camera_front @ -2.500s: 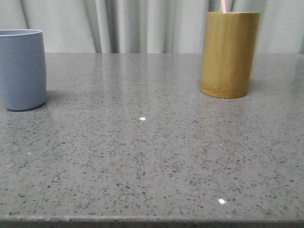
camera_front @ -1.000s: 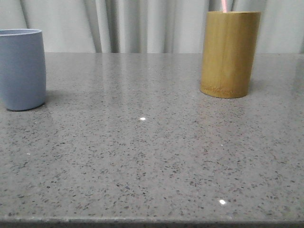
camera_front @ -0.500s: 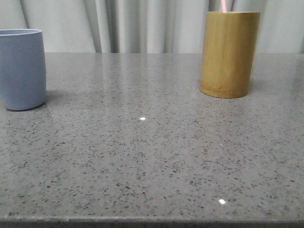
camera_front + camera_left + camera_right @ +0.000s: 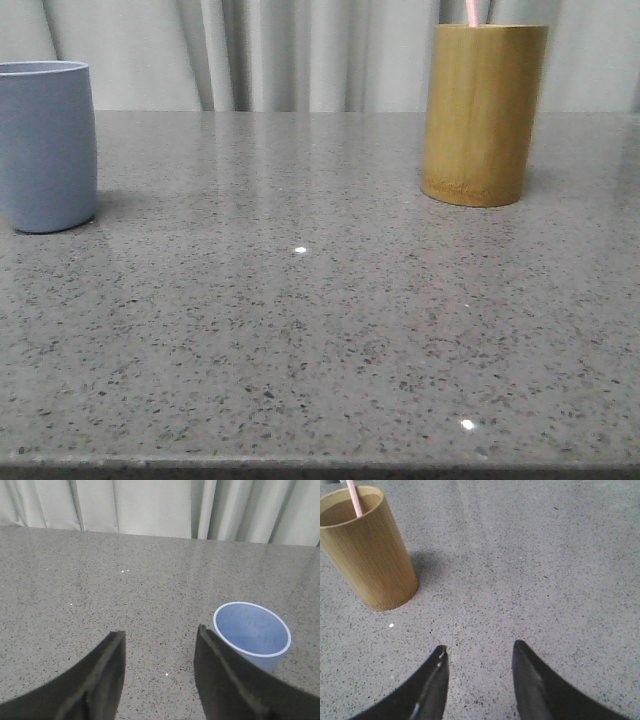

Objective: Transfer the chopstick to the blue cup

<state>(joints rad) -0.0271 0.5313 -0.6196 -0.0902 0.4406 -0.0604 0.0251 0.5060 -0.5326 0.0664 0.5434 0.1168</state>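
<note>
Nothing on the speckled grey stone table (image 4: 320,330) has changed between the earlier front views and this one: both vessels stand where they stood and no arm has entered the front view. The transfer is therefore judged not yet begun.

The thin, straight, pale pink chopstick (image 4: 354,499) stands inside the tall tan bamboo cylinder holder (image 4: 484,115) at the far right of the table. Its upper end projects above the rim (image 4: 470,12). Its long axis runs close to vertical, leaning slightly against the holder's inner wall, upper end pointing up; the lower end is hidden inside the holder.

The smooth matte grey-blue tumbler (image 4: 46,147) stands upright at the far left, well apart from the holder, its mouth open and its interior empty in the left wrist view (image 4: 251,630).

The left pincer (image 4: 160,672) hovers over bare table near the tumbler, jaws spread, gripping nothing. The right pincer (image 4: 479,680) hovers over bare table near the holder, jaws likewise spread and empty.

Judgement: the right pincer is the better placed to take the projecting upper end, and a near-vertical lift looks necessary to clear the rim.
</note>
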